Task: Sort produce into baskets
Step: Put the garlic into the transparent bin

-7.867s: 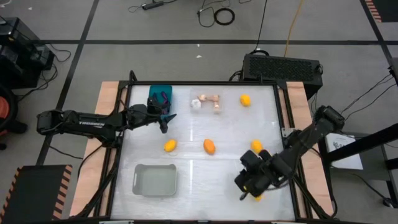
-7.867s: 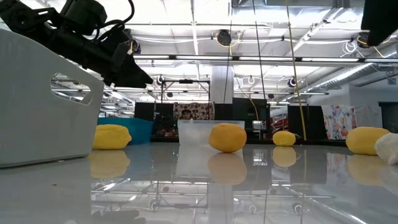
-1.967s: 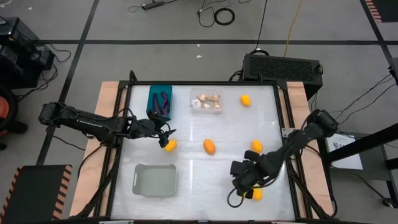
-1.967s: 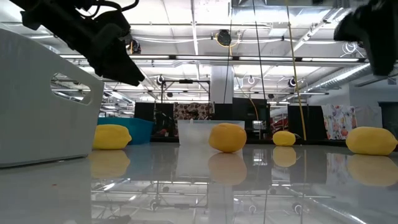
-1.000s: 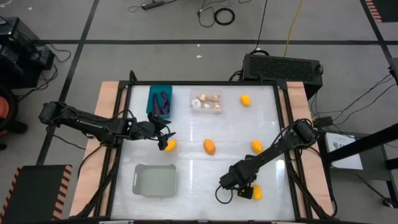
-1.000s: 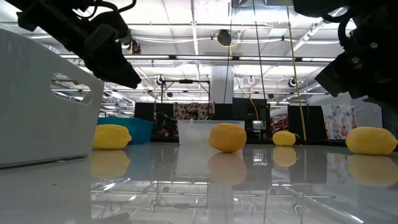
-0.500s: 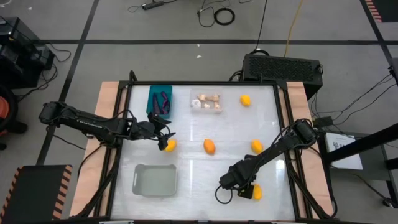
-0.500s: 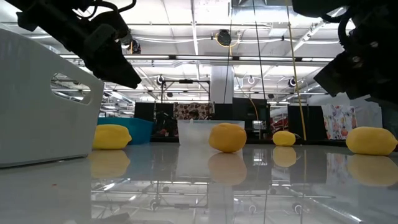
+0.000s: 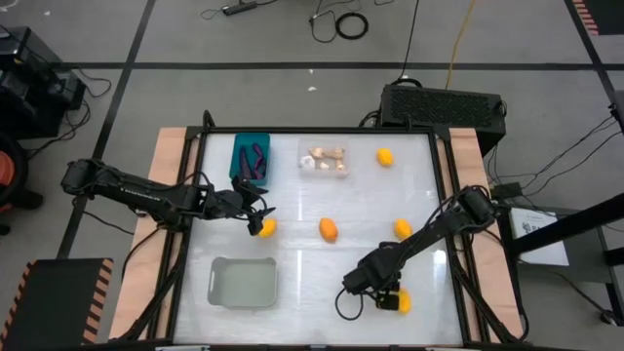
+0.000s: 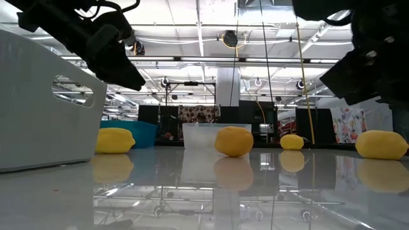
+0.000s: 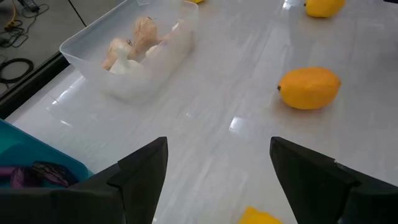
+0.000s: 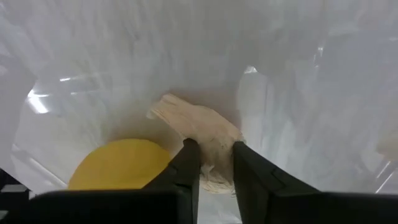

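Note:
My right gripper [image 12: 211,151] points steeply down at the table's near right [image 9: 376,292], shut on a pale beige garlic bulb [image 12: 196,127]. A yellow lemon [image 12: 118,165] lies right beside the bulb. In the high view the gripper hides the bulb. My left gripper [image 11: 214,168] hangs open just over another lemon [image 9: 265,228] at the table's left middle, with that lemon [image 11: 258,216] below and between its fingers, untouched. The teal basket [image 9: 252,159] holds purple eggplants. The clear basket [image 9: 325,162] holds garlic. My right gripper pinches the garlic bulb between its two fingers, which come from above and slant steeply down. The fingertips [image 12: 190,152] close on the bulb's lower edge [image 12: 212,140] as the wrist view shows it. The bulb lies on the table.
The grey basket [image 9: 244,282] stands at the near left. More lemons lie at the middle [image 9: 329,229], the right middle [image 9: 402,228] and the far right [image 9: 385,156]. In the low view the grey basket [image 10: 45,102] fills the left.
My right gripper has come down at the near right and has shifted a little sideways. My left arm has moved a little, and no produce has shifted.

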